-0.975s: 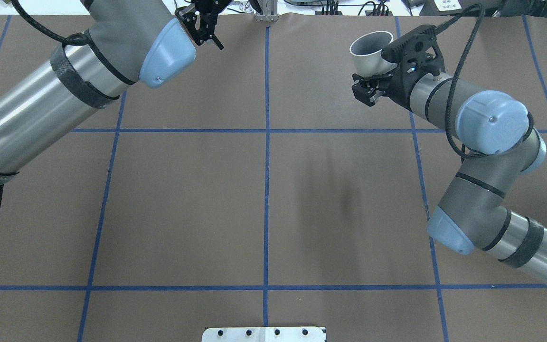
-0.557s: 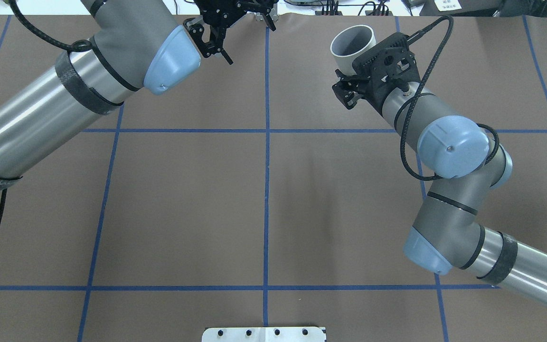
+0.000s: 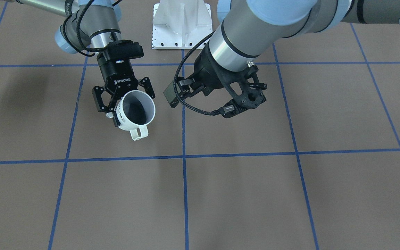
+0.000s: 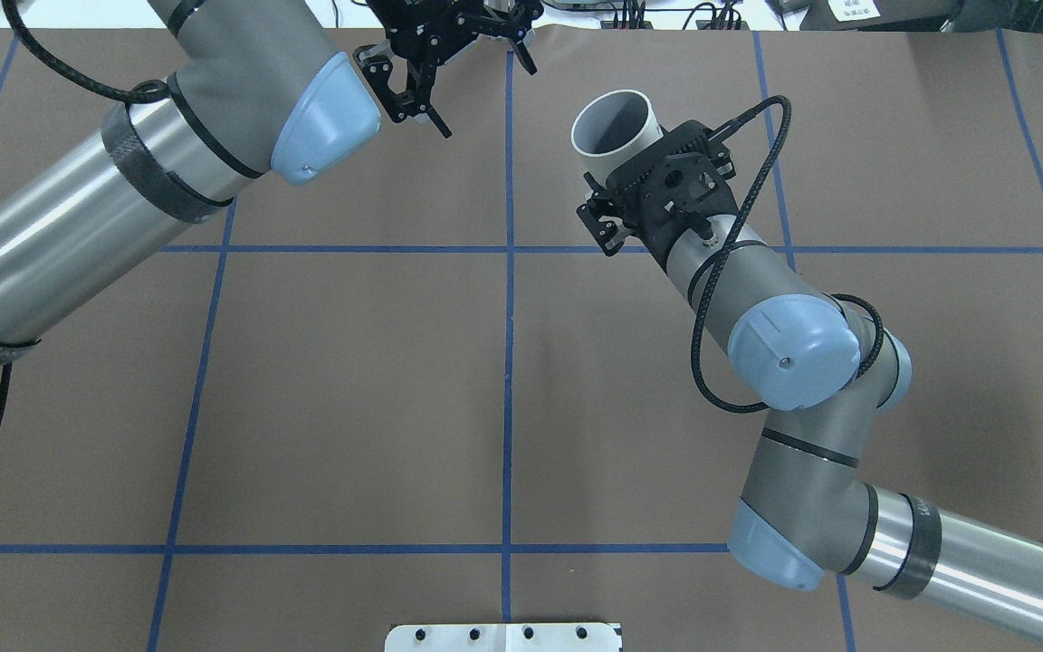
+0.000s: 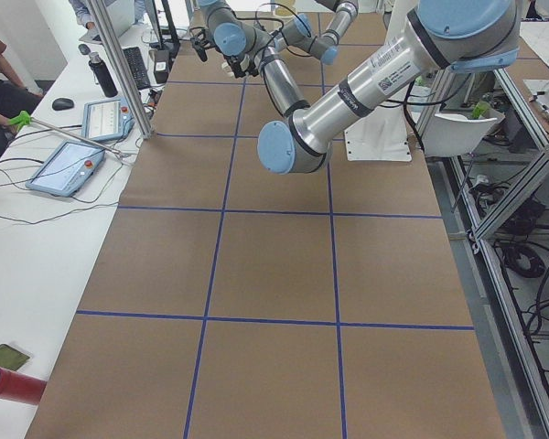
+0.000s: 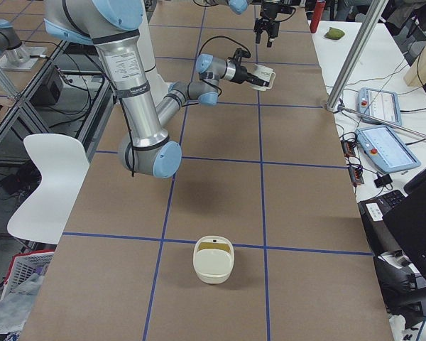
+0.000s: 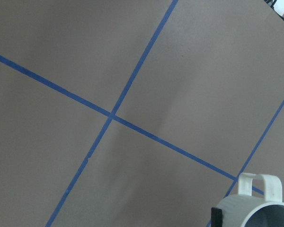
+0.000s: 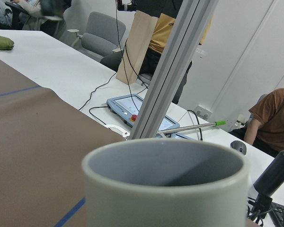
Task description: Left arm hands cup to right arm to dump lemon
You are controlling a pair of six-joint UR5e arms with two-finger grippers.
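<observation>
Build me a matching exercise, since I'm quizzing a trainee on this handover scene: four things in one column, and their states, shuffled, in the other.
Things:
1. cup
2. right claw
3. left claw
4. white basket

States:
A. open, holding nothing
B. standing on the table, far from both arms
C. gripped by its body, handle free
D. shut on something white

Pairs: 1-C, 2-D, 3-A, 4-B
</observation>
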